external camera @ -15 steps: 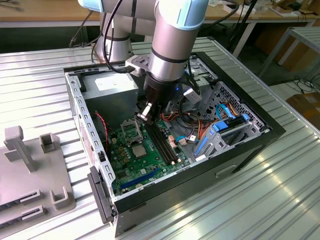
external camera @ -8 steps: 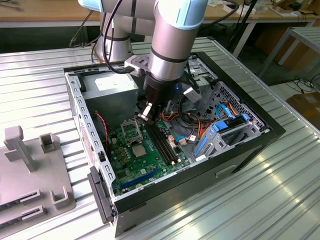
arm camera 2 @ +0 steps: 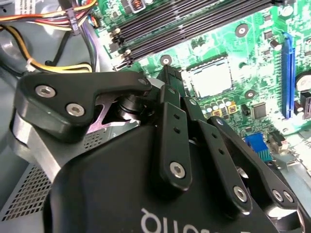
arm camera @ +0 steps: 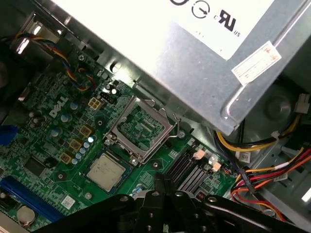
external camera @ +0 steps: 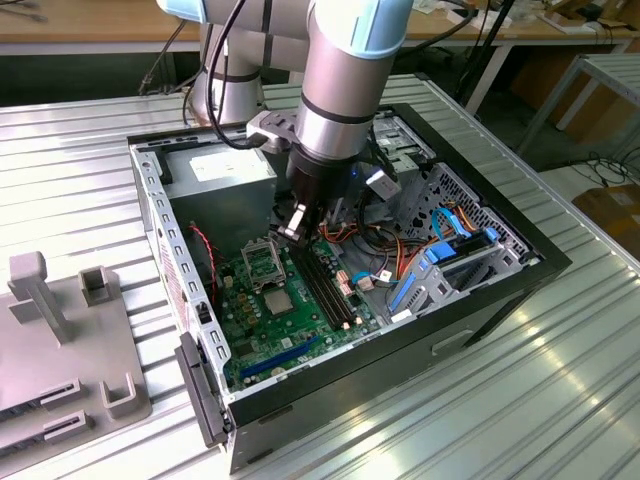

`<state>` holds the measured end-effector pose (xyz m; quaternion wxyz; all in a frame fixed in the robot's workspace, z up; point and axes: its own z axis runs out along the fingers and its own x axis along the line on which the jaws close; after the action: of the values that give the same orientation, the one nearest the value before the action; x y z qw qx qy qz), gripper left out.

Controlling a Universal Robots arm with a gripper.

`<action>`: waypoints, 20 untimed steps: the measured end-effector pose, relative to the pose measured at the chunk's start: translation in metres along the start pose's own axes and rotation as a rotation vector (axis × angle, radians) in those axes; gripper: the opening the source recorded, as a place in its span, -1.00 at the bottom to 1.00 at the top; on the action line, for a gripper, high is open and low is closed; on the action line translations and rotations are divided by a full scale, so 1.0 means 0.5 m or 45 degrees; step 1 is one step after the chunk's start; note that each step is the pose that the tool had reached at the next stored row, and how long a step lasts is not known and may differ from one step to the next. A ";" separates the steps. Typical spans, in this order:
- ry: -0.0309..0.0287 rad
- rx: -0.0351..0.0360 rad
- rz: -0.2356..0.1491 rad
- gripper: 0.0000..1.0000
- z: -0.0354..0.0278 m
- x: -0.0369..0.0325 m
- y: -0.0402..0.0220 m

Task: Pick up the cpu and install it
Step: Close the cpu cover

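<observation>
The cpu [arm camera: 106, 173] is a small silvery square lying flat in the socket on the green motherboard [arm camera: 53, 145], just beside the socket's metal frame [arm camera: 141, 127], which is open. In the exterior view the cpu [external camera: 277, 299] lies just in front of the socket's open frame. My gripper [external camera: 292, 224] hangs inside the open computer case [external camera: 480, 300], a little above the board and next to the socket. In the second wrist view its black fingers meet in one tip [arm camera 2: 166, 73], a short way from the cpu [arm camera 2: 209, 78]. The gripper [arm camera: 160, 181] is shut with nothing in it.
A grey power supply box [arm camera: 194, 48] overhangs the socket's far side. Long black memory slots [external camera: 325, 285] run beside the gripper. Bundled coloured cables [arm camera: 262, 179] and blue drive brackets [external camera: 440, 265] fill the case's right. A grey fixture [external camera: 60, 340] stands on the table at the exterior view's left.
</observation>
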<state>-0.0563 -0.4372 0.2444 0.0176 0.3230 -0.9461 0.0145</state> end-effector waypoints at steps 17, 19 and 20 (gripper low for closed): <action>-0.0394 -0.0493 -0.023 -0.79 0.021 -0.017 0.020; -0.0467 -0.0587 -0.023 -0.79 0.025 -0.018 0.021; -0.0499 -0.0627 -0.023 -0.79 0.026 -0.019 0.022</action>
<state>-0.0558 -0.4233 0.2308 0.0071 0.3314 -0.9434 -0.0152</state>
